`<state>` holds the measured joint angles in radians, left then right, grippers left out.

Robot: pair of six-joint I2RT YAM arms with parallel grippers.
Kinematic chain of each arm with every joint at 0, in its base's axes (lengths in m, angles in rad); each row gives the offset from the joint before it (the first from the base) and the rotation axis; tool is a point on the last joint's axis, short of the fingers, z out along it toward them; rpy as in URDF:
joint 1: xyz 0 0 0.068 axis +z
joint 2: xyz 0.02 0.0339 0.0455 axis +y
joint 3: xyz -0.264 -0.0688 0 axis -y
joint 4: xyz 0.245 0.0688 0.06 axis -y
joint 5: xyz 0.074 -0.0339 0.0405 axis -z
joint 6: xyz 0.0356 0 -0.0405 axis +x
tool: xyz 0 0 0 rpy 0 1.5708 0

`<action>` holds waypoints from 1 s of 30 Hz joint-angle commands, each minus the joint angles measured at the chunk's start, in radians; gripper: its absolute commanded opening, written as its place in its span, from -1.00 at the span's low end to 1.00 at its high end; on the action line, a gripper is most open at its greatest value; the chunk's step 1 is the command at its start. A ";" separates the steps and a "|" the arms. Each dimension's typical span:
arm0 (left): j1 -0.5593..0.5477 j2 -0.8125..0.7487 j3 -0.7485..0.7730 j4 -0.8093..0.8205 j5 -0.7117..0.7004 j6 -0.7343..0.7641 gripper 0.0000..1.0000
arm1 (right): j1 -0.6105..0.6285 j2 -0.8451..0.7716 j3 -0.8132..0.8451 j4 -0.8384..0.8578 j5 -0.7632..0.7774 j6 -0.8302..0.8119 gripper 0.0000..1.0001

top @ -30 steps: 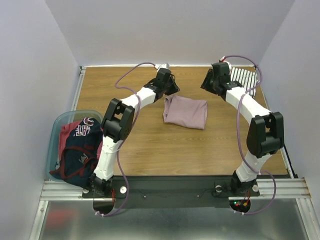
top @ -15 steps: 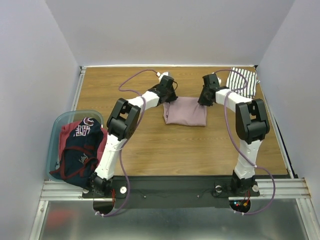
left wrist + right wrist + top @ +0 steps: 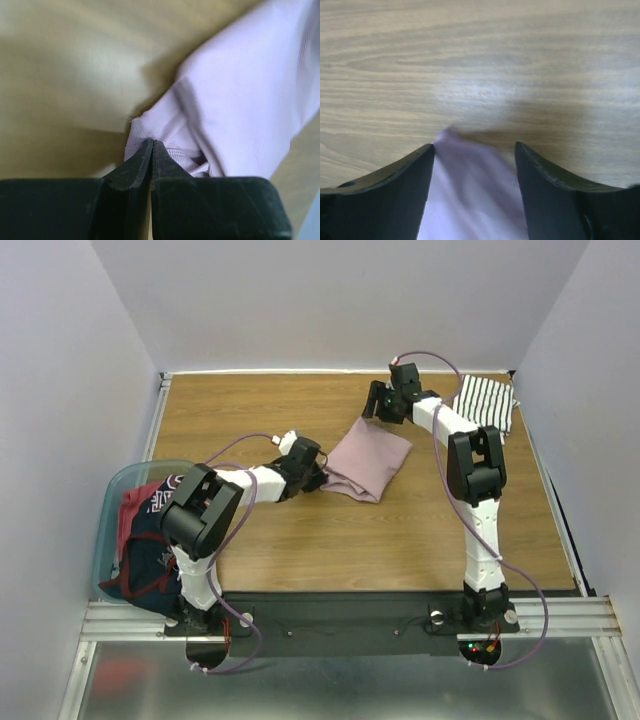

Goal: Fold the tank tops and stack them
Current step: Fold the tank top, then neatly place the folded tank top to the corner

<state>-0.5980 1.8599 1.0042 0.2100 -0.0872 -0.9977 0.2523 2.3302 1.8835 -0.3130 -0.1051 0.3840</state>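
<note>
The dusty pink tank top [image 3: 366,460] lies folded at the table's middle, turned on a diagonal. My left gripper [image 3: 316,478] is shut on its near-left corner; in the left wrist view the closed tips [image 3: 152,142] pinch the hem of the pink cloth [image 3: 250,95]. My right gripper [image 3: 373,413] is at the top's far corner with its jaws wide apart; in the right wrist view [image 3: 474,148] the pink cloth [image 3: 470,195] lies blurred between them. The striped tank top [image 3: 487,403] lies folded at the back right. Navy and dark red tops [image 3: 158,532] fill the tub.
The light-blue plastic tub [image 3: 112,502] stands at the table's left edge, beside the left arm's base. White walls close in the table at the back and on both sides. Bare wooden tabletop [image 3: 400,540] shows in front of the pink top.
My left gripper has moved from the pink top's far-left corner toward the near left, holding a corner. My right gripper moved toward the left. The pink top has turned onto a diagonal.
</note>
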 commanded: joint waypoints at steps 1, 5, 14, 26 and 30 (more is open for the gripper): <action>-0.052 -0.105 -0.065 0.026 0.026 -0.030 -0.68 | -0.002 -0.092 0.075 -0.004 0.084 -0.027 0.57; -0.052 -0.169 -0.061 -0.033 0.014 0.043 -0.67 | -0.013 -0.238 0.004 -0.079 0.252 0.028 0.68; -0.006 -0.220 0.074 -0.164 -0.068 0.179 -0.60 | -0.027 -0.584 -0.594 -0.005 0.124 0.177 0.61; 0.009 -0.007 0.287 -0.208 -0.003 0.307 -0.59 | -0.025 -0.555 -0.876 0.257 -0.031 0.285 0.64; 0.009 0.067 0.297 -0.208 0.009 0.303 -0.62 | -0.022 -0.520 -0.905 0.302 -0.059 0.334 0.59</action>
<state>-0.5941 1.8851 1.2724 0.0360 -0.0887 -0.7250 0.2237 1.7672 1.0119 -0.0898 -0.1268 0.6567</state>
